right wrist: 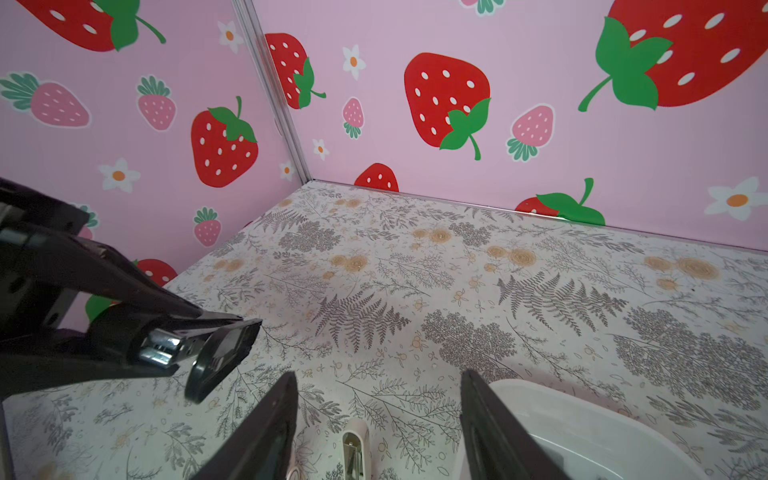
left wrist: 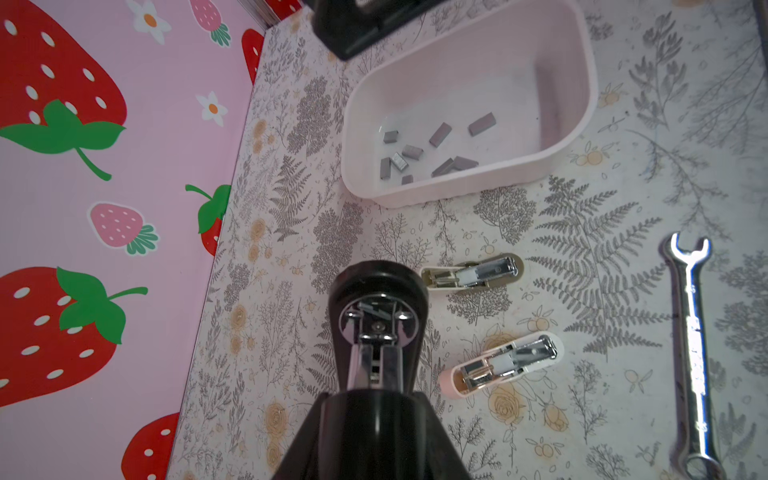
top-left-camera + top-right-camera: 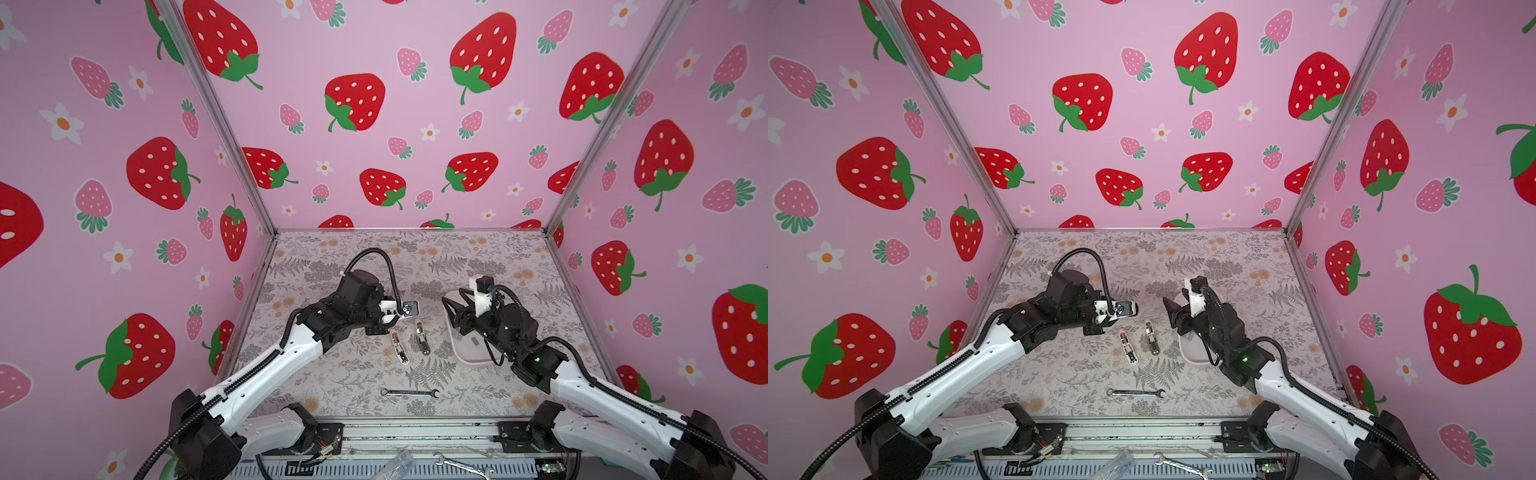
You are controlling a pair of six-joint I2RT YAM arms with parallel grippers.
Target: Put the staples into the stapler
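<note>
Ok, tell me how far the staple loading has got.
Done: the black stapler is open and gripped in the left tool. In hand: the right tool, open and empty, hangs by the pink tray. Left: the staple strips lie in that tray; none is picked up yet. Two mini staplers lie open on the table.

I see the staples (image 2: 432, 153) lying in the tray (image 2: 457, 195), right of 2 mini staplers (image 3: 399, 347) side by side on the table (image 3: 353, 257). The wrench (image 3: 409, 392) lies in front of them; the stapler (image 2: 378, 282) hangs behind them.
</note>
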